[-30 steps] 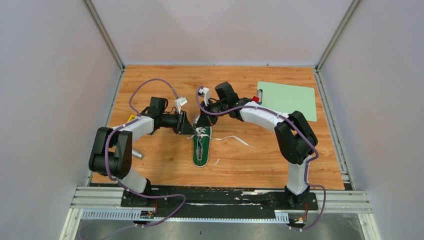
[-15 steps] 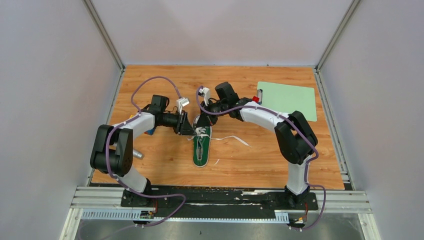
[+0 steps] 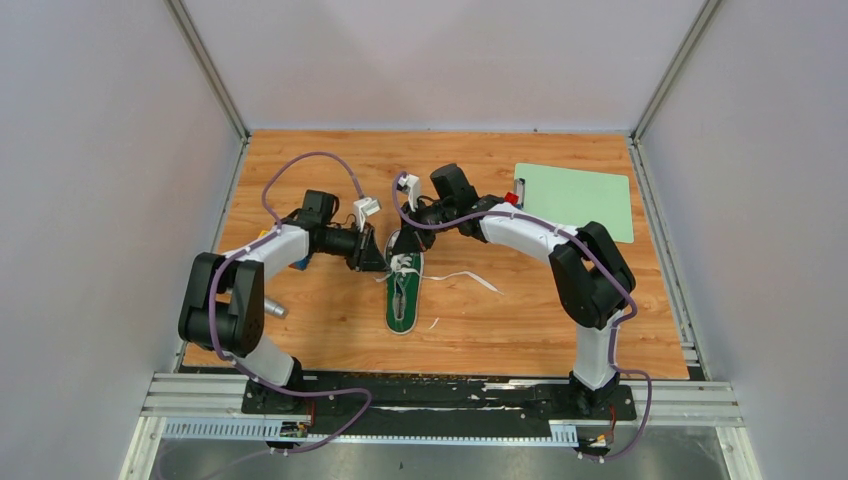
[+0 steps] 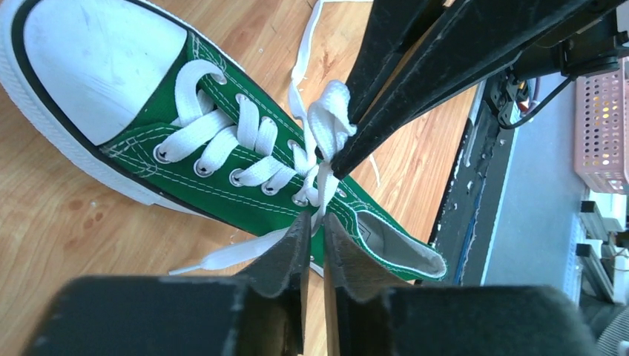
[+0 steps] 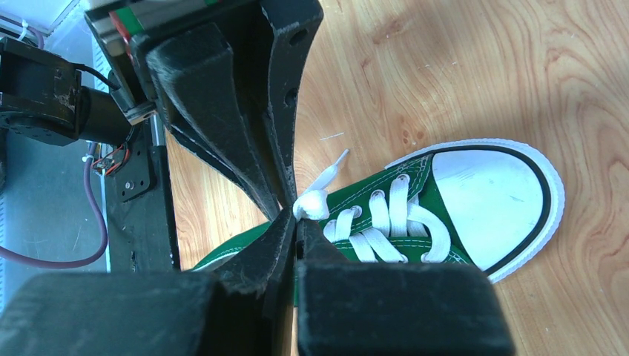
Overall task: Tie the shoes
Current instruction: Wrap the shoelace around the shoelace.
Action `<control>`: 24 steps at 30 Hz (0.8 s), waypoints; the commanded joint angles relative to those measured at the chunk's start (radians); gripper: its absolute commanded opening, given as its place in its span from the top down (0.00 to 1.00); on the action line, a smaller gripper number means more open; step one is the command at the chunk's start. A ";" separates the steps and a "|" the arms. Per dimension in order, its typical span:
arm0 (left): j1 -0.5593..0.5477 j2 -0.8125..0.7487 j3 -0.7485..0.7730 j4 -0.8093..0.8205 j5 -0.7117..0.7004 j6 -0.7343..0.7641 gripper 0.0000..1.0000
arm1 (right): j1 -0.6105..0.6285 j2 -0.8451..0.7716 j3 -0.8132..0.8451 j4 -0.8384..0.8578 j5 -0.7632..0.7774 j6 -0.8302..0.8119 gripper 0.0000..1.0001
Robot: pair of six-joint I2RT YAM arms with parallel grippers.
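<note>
Over the sneaker [image 3: 403,295] — right tool [image 5: 297,225] pinches lace [image 5: 311,203].

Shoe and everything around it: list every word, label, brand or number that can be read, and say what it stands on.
No readable text in any view.
Sneaker: no brand or number shows on the canvas, toe cap or laces.
Green board: blank; the red spot at its edge is too small to read.
Pink basket: no label visible.
</note>
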 commanded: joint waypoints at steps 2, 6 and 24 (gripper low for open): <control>-0.019 0.026 0.046 -0.025 0.037 0.044 0.91 | -0.005 0.002 0.005 0.037 -0.018 0.007 1.00; -0.030 0.041 0.061 -0.038 0.062 0.045 1.00 | -0.005 0.001 0.004 0.037 -0.019 0.006 1.00; -0.032 0.055 0.073 -0.057 0.006 0.093 0.78 | -0.008 0.009 0.003 0.037 -0.030 0.005 1.00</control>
